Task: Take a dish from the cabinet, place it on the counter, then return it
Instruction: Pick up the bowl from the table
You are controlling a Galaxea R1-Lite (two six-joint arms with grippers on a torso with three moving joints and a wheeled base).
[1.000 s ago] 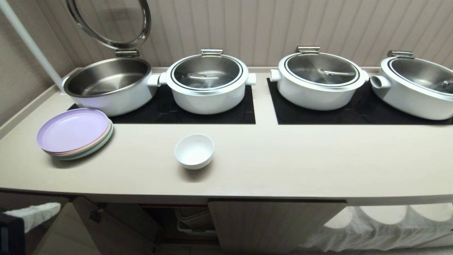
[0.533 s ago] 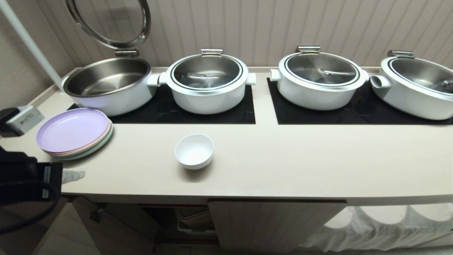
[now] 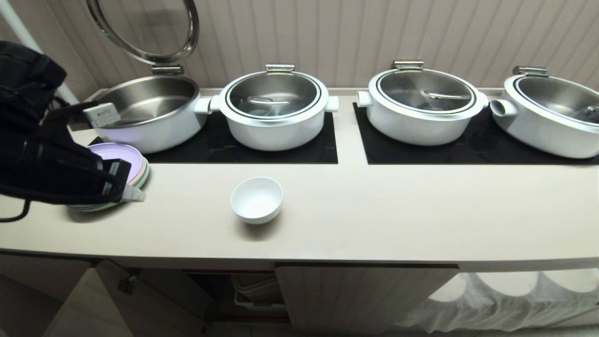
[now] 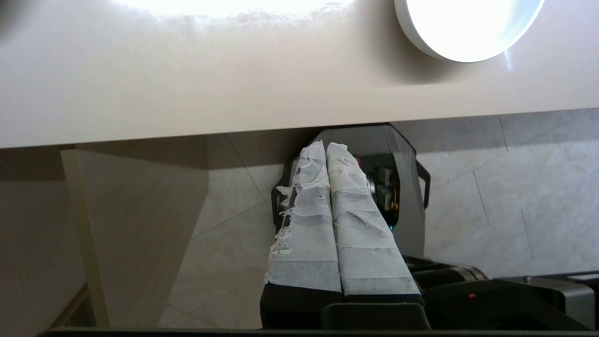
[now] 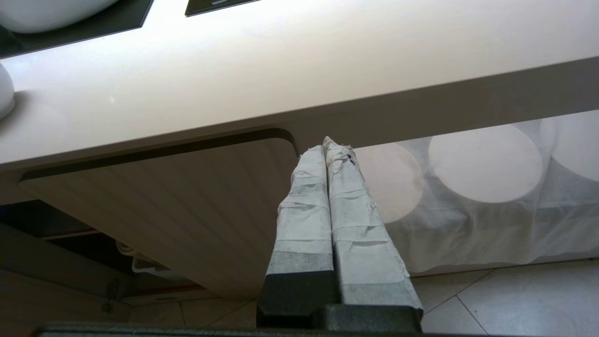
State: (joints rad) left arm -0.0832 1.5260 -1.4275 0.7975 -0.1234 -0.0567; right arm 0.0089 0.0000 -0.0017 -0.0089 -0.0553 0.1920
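Two steps complete: dish [image 3: 257,199] was out of the cabinet [image 3: 360,295] and stood upright on the counter [image 3: 374,215], judged from its position.
One step outstanding: return of the dish to the cabinet; no grasp had been made.
Dish location: near the front edge of the counter, left of centre, well apart from the black mats [image 3: 262,145] and the lidded pots [image 3: 273,105]; nothing touched it.
Dish condition: empty, rim up, resting on its foot.
Cabinet state: left door swung open below the counter's front edge, dark interior with a red-edged shelf visible; right door [image 5: 187,201] shut.
Left tool [image 3: 135,194]: taped fingers [image 4: 323,210] pressed together, no gap, nothing held; it hovered just in front of the counter's front edge, over the floor, well apart from the dish.
Left tool contact: none visible with the counter or the plates.
Right tool [image 5: 330,150]: fingers pressed together, empty, parked below the counter's front edge, in front of the shut door.
Next requirement (judgement): left tool would need to spread its fingers before it could close on the rim of the dish.
Risk (judgement): glossy ceramic may slip in a thin rim grip; counter edge lay close to the left fingers.
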